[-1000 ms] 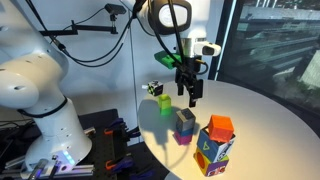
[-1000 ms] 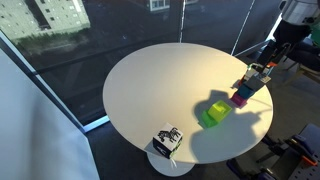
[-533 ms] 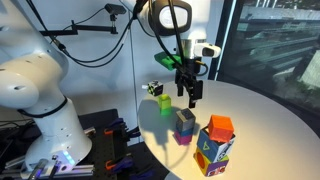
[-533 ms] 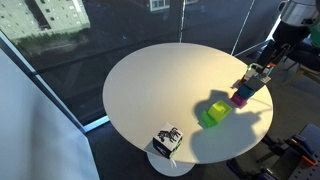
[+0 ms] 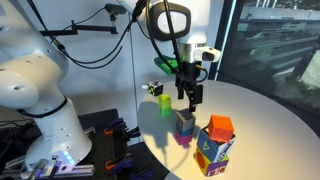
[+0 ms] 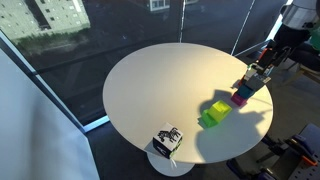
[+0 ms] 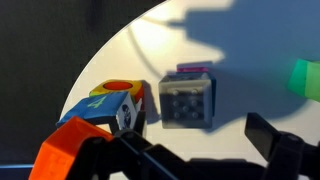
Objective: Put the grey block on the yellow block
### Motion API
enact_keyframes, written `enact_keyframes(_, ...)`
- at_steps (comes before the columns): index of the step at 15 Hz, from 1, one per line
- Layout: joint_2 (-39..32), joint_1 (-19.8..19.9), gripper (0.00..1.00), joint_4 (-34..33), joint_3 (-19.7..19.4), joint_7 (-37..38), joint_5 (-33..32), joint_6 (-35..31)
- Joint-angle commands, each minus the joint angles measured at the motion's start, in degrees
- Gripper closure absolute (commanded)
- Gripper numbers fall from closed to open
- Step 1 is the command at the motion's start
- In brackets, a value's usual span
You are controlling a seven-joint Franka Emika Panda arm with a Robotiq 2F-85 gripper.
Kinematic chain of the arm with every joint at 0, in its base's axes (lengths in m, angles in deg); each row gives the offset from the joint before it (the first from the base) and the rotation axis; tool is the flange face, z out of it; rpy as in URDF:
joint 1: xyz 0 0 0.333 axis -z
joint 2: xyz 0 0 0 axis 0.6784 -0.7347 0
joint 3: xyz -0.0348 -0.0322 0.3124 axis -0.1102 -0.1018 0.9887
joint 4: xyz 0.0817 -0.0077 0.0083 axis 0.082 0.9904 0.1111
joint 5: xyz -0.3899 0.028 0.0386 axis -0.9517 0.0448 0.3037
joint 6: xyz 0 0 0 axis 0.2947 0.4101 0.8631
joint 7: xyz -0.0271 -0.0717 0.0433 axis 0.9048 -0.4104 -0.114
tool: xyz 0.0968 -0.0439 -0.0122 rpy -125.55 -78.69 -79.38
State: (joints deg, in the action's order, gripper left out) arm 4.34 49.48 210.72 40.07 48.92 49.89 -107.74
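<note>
The grey block (image 5: 185, 120) sits on top of a blue block on a magenta block near the table's edge. It also shows in the wrist view (image 7: 187, 100) and in an exterior view (image 6: 246, 88). The yellow block (image 5: 164, 101) is a bright yellow-green cube standing on a green block, a short way from the grey block. It shows in an exterior view (image 6: 215, 111) and at the wrist view's right edge (image 7: 306, 78). My gripper (image 5: 188, 96) hangs just above the grey block, open and empty. Its fingers (image 7: 205, 150) frame the bottom of the wrist view.
Two stacked multicoloured blocks (image 5: 213, 152) with an orange cube (image 5: 220, 126) on top stand right beside the grey block. A small black-and-white cube (image 5: 154, 88) sits at the round white table's (image 6: 150, 90) edge, beyond the yellow block.
My gripper has come down slightly toward the grey block. The blocks have not moved.
</note>
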Motion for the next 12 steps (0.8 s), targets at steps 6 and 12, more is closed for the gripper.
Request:
enact_keyframes(6, -2.57, 0.66, 0.00, -0.15, -2.27, -5.91, 1.44, -1.25)
enact_keyframes(12, -6.09, 0.45, 0.00, -0.27, -2.10, -6.40, 1.49, -3.41)
